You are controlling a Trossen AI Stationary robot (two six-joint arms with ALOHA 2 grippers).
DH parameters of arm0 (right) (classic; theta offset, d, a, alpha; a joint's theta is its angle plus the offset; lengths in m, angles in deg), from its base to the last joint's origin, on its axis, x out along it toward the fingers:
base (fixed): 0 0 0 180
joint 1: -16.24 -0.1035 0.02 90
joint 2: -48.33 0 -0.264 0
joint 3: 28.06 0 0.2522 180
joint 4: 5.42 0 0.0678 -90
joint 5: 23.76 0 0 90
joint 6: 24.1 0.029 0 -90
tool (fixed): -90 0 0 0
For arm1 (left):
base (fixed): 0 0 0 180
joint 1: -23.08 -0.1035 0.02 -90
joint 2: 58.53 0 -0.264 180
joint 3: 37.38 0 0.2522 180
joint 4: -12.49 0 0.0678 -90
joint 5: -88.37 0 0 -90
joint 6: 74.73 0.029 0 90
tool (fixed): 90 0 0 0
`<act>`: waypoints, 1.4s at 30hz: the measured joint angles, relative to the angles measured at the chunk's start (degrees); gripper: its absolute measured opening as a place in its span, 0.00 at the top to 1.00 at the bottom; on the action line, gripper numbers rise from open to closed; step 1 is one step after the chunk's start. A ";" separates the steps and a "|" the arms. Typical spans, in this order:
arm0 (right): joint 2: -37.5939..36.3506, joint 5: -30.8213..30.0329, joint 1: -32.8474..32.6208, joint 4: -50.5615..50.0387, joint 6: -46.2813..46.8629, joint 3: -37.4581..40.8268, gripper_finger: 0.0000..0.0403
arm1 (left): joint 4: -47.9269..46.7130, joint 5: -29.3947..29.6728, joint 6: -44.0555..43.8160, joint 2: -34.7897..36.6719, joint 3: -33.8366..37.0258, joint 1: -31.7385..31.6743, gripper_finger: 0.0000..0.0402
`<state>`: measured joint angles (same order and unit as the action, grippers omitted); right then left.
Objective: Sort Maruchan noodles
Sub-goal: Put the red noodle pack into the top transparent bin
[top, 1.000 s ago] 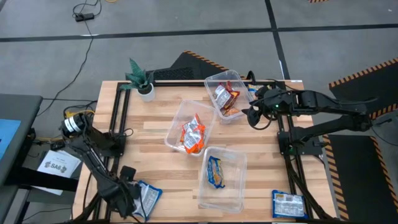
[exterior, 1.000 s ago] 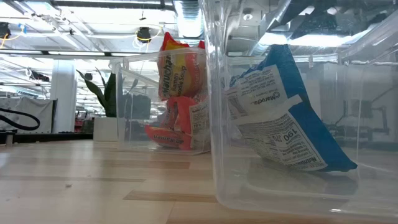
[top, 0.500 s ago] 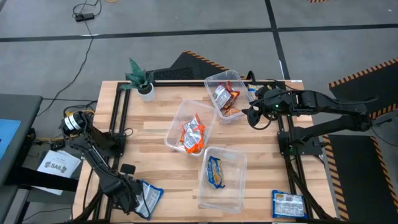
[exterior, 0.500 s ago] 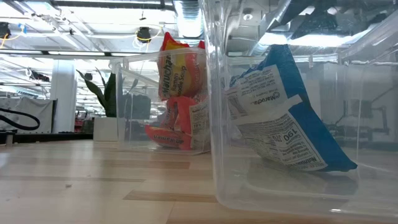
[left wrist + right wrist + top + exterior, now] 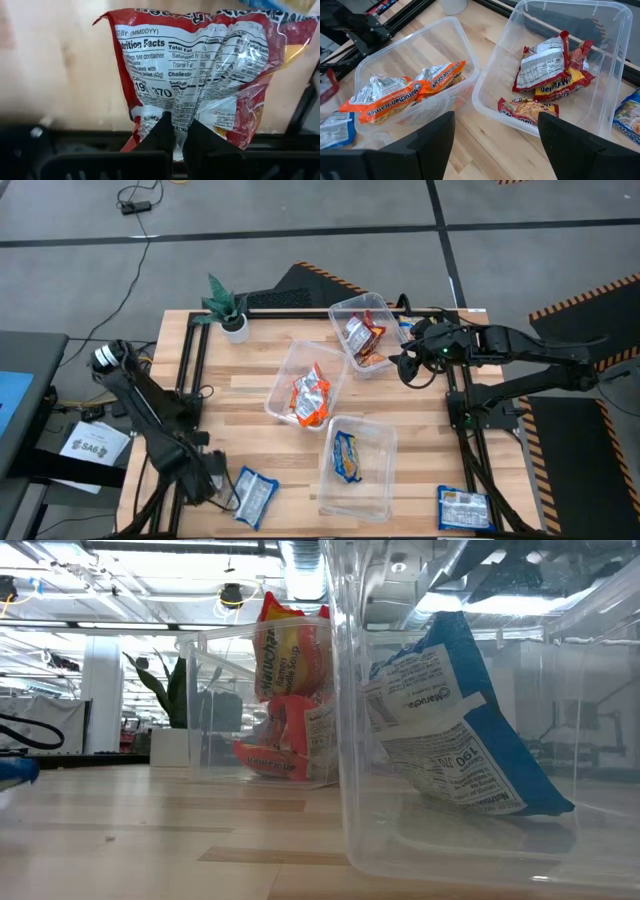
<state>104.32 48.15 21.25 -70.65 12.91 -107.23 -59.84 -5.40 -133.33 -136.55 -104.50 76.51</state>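
Down at the near-left corner of the table, the left gripper has its fingers pinched together on the crimped end seam of a ramen packet. The wrist view shows a red wrapper with the nutrition panel facing up; from above a different packet mostly shows its pale back and bluish edge, lying flat on the wood just beside the gripper.

These packets look light and crinkly, with a stiff brittle noodle block inside and slick film outside. My guess is the seam flap is the best place to grab: it's thin enough for the fingers to close on and you aren't crushing the block. It could slip out of a shallow pinch though, and the packet will probably swing.

Sorted stuff so far: red packets in the far tub, orange ones in the middle tub, a blue one in the near tub. Another blue packet sits loose at the near-right corner.

The right gripper hangs by the far tub, fingers spread wide, holding nothing.
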 joint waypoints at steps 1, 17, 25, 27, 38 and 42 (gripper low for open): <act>0.00 0.00 0.00 0.00 -0.01 0.00 0.24 | -1.09 0.14 -1.18 1.59 0.00 -0.23 1.00; -0.11 0.00 0.00 0.35 0.02 0.00 0.24 | 7.37 22.93 -0.71 25.60 -9.38 -16.79 1.00; -1.10 0.17 0.00 6.14 0.48 0.02 0.24 | 29.83 22.47 33.09 22.74 -14.93 -38.04 1.00; -1.50 0.17 -0.01 9.35 0.28 0.02 0.24 | 34.46 17.80 38.40 20.55 -14.96 -44.18 1.00; -6.02 1.99 -2.13 29.32 -4.63 0.02 0.24 | 67.65 -4.57 48.18 -5.06 -14.94 -64.09 1.00; -7.29 1.91 -3.59 34.78 -6.62 0.02 0.24 | 81.37 -4.22 45.75 -15.32 -16.25 -66.70 1.00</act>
<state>97.03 50.06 17.67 -35.88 6.29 -107.21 21.52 -9.61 -87.59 -151.87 -120.75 9.81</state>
